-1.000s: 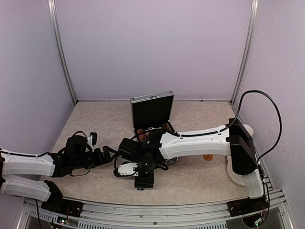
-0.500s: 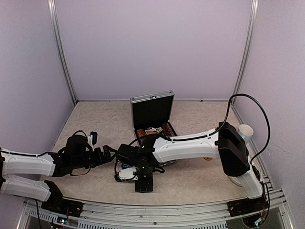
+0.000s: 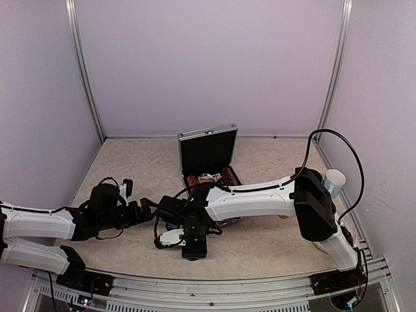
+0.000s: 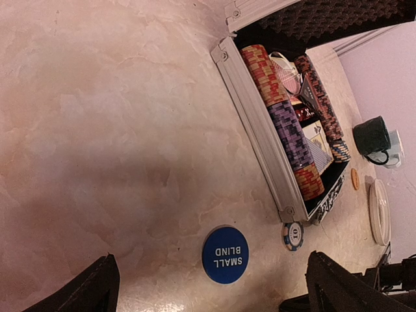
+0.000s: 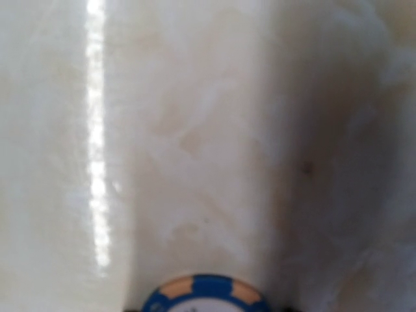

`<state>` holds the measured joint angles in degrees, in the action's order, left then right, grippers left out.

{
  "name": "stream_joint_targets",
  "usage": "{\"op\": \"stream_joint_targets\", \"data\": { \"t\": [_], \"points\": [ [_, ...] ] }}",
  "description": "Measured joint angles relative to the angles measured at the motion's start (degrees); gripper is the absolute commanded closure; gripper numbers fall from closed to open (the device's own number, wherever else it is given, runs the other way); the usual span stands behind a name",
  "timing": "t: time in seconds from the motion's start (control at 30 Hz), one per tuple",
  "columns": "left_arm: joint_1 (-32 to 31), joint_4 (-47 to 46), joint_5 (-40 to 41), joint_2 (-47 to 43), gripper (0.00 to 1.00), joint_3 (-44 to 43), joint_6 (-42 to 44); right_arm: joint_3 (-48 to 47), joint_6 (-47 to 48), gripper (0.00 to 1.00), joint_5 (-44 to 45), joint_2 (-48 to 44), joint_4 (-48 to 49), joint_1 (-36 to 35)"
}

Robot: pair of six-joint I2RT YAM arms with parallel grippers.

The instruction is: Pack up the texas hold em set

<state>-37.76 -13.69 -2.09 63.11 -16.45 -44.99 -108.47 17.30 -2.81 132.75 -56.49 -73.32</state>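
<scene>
R end effector at blue chip.

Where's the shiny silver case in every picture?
Top external: the silver case stands open mid-table, lid up.
Left wrist: it slants across the upper right, chips inside.
Right wrist: not in it.
Shared landmark: the pale marbled table top, in all three.

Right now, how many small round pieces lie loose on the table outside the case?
4: the blue SMALL BLIND button, a blue-edged chip beside the case, a small orange disc farther off, and a blue-and-orange-edged chip at the right gripper. Others may be hidden.
</scene>
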Motion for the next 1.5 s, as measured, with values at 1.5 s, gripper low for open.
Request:
{"op": "stream_joint_targets", "data": {
  "t": [1.5],
  "points": [
    [-0.57,-2.56,-1.70,0.28,0.01,0.00,0.28,3.13,-0.57,0.17,-0.74,-1.66,3.65,1.36]
  ]
}}
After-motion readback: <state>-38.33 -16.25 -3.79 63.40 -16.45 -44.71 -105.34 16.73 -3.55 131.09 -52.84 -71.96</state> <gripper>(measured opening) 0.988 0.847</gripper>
